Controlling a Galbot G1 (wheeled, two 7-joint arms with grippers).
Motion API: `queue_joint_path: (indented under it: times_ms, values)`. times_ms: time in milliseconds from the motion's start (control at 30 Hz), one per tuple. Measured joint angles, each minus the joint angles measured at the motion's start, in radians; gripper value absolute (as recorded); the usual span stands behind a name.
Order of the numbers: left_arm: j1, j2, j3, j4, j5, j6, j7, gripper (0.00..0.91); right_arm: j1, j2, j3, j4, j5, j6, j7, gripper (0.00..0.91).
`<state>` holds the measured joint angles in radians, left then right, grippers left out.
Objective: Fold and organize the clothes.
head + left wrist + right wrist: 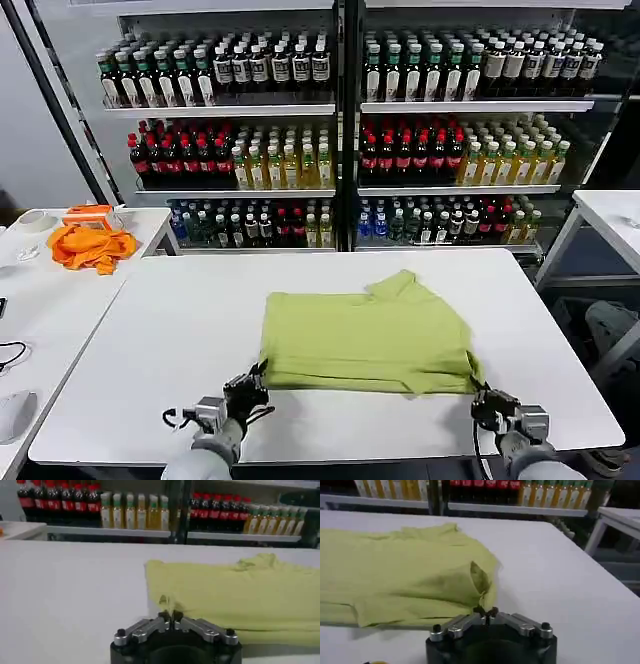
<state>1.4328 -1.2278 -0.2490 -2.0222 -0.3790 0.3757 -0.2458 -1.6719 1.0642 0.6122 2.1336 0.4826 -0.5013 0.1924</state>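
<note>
The clothes are one lime-green T-shirt (pixel 365 335), lying folded into a wide rectangle in the middle of the white table (pixel 180 320), with a sleeve or collar part sticking up at its far edge. My left gripper (pixel 258 378) is at the shirt's near left corner, shut on a pinch of the green cloth (pixel 165 601); its fingertips (pixel 171 615) meet there. At the near right corner my right gripper (pixel 478 398) is also shut, with a thin tip of the shirt's corner (pixel 482 592) held between its fingertips (pixel 486 611). The shirt's near edge (pixel 410 617) is held a little above the table.
A bright orange cloth (pixel 92 245) and an orange box (pixel 88 213) sit on the side table at the left. A white mouse (pixel 15 415) lies nearer on that table. Shelves of bottles (pixel 340 140) stand behind. Another white table (pixel 610 215) stands at the right.
</note>
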Motion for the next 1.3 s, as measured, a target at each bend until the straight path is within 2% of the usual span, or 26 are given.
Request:
queue_joint_path:
  times_ms: [33,67,100,133,200,233,267,567,867,1033,1300]
  values:
    - [0.017,-0.001,-0.002,-0.014,0.006,-0.003,-0.002,0.02,-0.017,0.0,0.005,0.01,-0.001,-0.001,0.0,0.111]
    - [0.035,-0.001,-0.005,-0.027,0.013,-0.006,-0.004,0.02,-0.029,0.0,0.008,0.019,-0.002,-0.003,-0.001,0.322]
    - [0.054,-0.003,-0.007,-0.042,0.02,-0.009,-0.006,0.02,-0.04,0.0,0.012,0.025,-0.004,-0.006,-0.001,0.907]
    - [0.071,-0.003,-0.008,-0.055,0.027,-0.013,-0.008,0.03,-0.05,0.0,0.014,0.031,-0.005,-0.008,0.0,0.907]
    - [0.108,-0.007,-0.008,-0.078,0.04,-0.02,-0.008,0.474,-0.064,0.0,0.016,0.039,-0.006,-0.012,0.003,0.907]
    - [0.124,-0.008,-0.008,-0.086,0.048,-0.023,-0.008,0.877,-0.069,0.0,0.017,0.042,-0.008,-0.013,0.003,0.907]
    - [0.14,-0.01,-0.007,-0.092,0.056,-0.026,-0.009,0.907,-0.073,0.0,0.019,0.047,-0.008,-0.013,0.003,0.907]
    - [0.239,-0.013,-0.013,-0.155,0.14,-0.011,0.007,0.907,-0.09,-0.024,0.057,0.098,0.012,0.012,-0.007,0.907]
    - [0.223,0.031,-0.061,-0.185,0.153,0.024,0.009,0.907,-0.019,-0.071,0.089,0.1,0.094,0.033,0.021,0.907]
    - [0.157,0.054,-0.064,-0.171,0.107,0.029,-0.006,0.907,0.126,-0.081,0.027,0.025,0.134,0.031,0.039,0.907]
    - [-0.028,0.089,-0.023,-0.069,0.022,0.06,-0.045,0.907,0.428,-0.063,-0.16,-0.176,0.184,0.011,0.061,0.907]
